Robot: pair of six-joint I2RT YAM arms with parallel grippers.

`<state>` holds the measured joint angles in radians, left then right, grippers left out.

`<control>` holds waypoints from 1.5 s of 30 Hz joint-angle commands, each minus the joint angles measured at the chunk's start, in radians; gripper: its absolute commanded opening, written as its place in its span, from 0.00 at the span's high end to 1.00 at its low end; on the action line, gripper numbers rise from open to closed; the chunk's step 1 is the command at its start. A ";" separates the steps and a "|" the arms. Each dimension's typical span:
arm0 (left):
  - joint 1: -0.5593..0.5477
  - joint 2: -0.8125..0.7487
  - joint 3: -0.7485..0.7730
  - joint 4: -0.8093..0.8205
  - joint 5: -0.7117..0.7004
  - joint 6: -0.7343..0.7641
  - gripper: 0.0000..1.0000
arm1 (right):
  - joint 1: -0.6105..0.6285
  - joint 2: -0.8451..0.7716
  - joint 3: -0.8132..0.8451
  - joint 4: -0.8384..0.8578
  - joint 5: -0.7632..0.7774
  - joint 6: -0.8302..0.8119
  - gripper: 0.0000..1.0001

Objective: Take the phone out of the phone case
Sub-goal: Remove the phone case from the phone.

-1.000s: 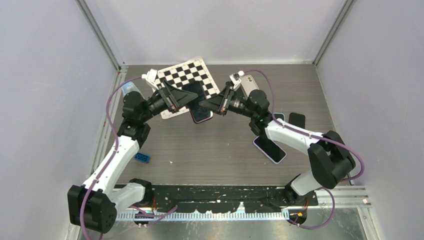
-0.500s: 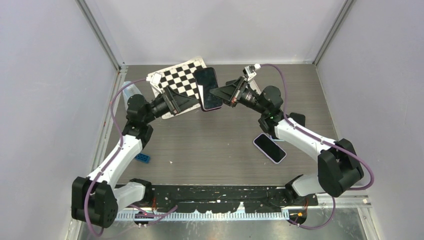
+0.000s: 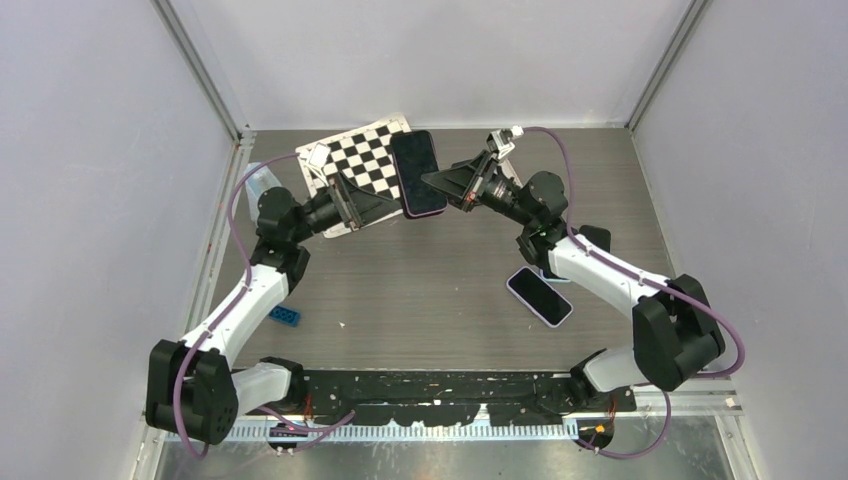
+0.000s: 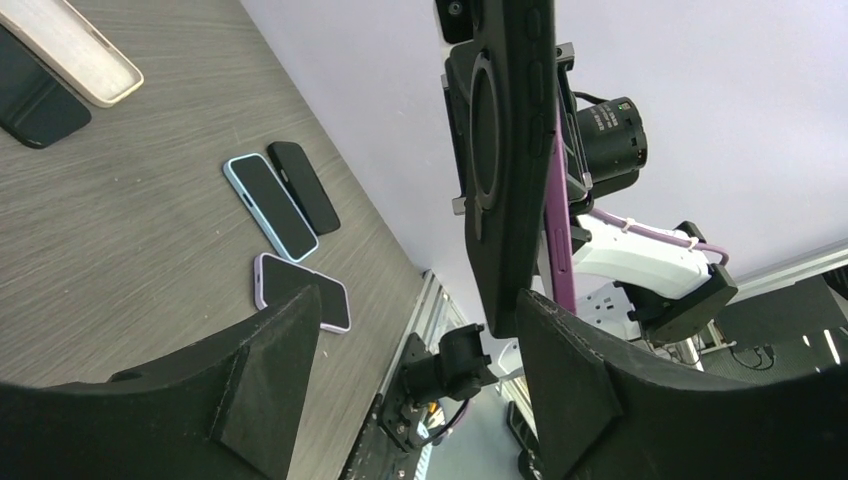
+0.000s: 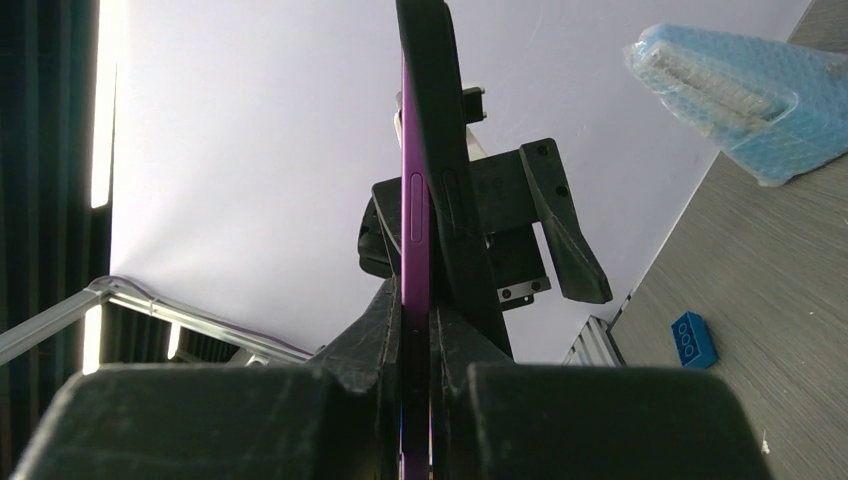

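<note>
The phone in its case (image 3: 418,172) is held up in the air over the far middle of the table. My right gripper (image 3: 441,185) is shut on its right edge. In the right wrist view the fingers clamp the purple phone (image 5: 414,220) edge-on, with the black case (image 5: 441,150) outside them. My left gripper (image 3: 388,206) is open just left of and below the phone. In the left wrist view the black case back with its ring (image 4: 500,170) stands above the right finger (image 4: 575,385), with the purple phone edge (image 4: 556,210) behind it. I cannot tell if that finger touches the case.
A checkerboard sheet (image 3: 358,160) lies at the back left. A lilac-edged phone (image 3: 540,296) lies on the table to the right, and more phones (image 3: 594,238) lie behind the right arm. A blue brick (image 3: 285,315) sits at the left. Blue bubble wrap (image 3: 262,180) lies by the left wall.
The right gripper has lifted the phone a little higher and moved it a little back. The left gripper has closed a little but still stands open beside it.
</note>
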<state>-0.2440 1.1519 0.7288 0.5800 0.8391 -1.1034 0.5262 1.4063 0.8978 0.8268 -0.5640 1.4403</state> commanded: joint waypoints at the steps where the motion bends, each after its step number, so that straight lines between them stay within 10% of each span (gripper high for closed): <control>1: -0.005 -0.004 0.030 0.069 0.023 -0.008 0.26 | -0.002 0.002 0.042 0.130 -0.002 0.029 0.99; 10: -0.016 0.023 0.029 0.103 0.031 -0.024 0.39 | -0.002 0.012 0.041 0.152 -0.008 0.034 0.99; 33: -0.034 0.084 0.017 0.223 0.043 -0.083 0.25 | 0.000 0.045 0.036 0.151 -0.025 0.045 0.99; 45: -0.034 0.140 0.054 0.116 0.022 -0.062 0.56 | 0.044 0.061 0.054 0.032 -0.048 -0.063 0.99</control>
<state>-0.2741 1.2774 0.7330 0.7349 0.8722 -1.2003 0.5270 1.4780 0.8978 0.8555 -0.5854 1.4456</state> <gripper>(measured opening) 0.460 0.133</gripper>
